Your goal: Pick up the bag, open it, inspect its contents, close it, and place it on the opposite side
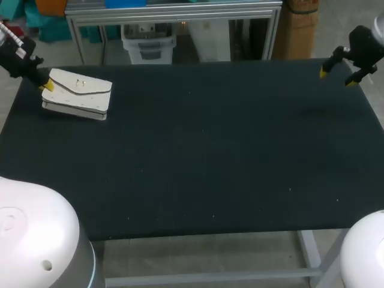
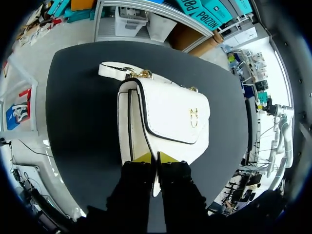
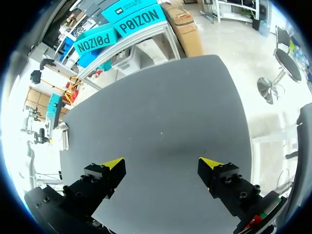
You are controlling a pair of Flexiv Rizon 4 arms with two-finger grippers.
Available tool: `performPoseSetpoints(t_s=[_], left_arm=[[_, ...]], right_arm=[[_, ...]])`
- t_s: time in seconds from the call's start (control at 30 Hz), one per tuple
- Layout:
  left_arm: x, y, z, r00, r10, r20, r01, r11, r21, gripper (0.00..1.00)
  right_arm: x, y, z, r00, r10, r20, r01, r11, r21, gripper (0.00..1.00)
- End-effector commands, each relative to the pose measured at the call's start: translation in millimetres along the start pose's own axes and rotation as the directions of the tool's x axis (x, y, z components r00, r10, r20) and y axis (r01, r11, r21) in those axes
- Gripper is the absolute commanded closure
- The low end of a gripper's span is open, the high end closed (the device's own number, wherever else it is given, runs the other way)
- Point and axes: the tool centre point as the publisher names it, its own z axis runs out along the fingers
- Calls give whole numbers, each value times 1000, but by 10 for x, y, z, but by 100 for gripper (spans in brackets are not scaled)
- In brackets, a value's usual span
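Left wrist view shows the left pincer (image 2: 156, 160) pinching a thin edge of the white bag (image 2: 168, 114), which is held tilted above the desk (image 2: 78, 112). The bag looks light, with stiff, smooth panels that may slip, so a hold on the body's rim seems safer than the flap. Its gold clasp (image 2: 193, 117) sits beyond the tips. The right pincer (image 3: 163, 165) hangs spread, well apart from the bag.
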Motion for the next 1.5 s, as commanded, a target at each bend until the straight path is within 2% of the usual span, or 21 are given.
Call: performPoseSetpoints(t_s=[0.03,0.2,0.4,0.57,0.83,0.87,0.9,0.93,1.27,1.37,1.5], left_arm=[[-244,-29,189,999,-32,-21,31,998,-49,100],[-416,-78,177,996,-86,-11,86,996,-38,100],[-567,-180,86,992,-127,6,127,992,-4,100],[-649,-230,51,990,-141,14,141,990,5,100],[-707,-266,18,988,-155,27,155,988,0,100],[-703,-254,11,987,-156,25,156,988,-1,90],[-687,-233,3,987,-156,25,156,988,-1,7],[-680,-223,-2,987,-156,26,156,988,-1,0],[-572,-46,-213,985,-168,40,166,985,45,0],[-447,15,-308,981,-185,61,182,982,52,0],[-173,131,-395,973,-196,122,193,981,34,0]], right_arm=[[17,34,29,1000,-1,4,1,1000,10,0],[24,74,23,1000,-3,10,3,1000,17,0],[20,171,-63,998,-5,62,1,998,60,0],[-6,272,-153,993,-1,115,-11,995,96,0],[-66,282,-150,989,22,148,-42,990,132,0],[-66,282,-150,989,22,148,-42,990,132,0],[-66,282,-150,989,22,148,-42,990,132,0],[-66,282,-150,989,22,148,-42,990,132,0],[-66,282,-150,989,22,148,-42,990,132,0],[-66,282,-150,989,22,148,-42,990,132,0],[-66,282,-150,989,22,148,-42,990,132,0]])
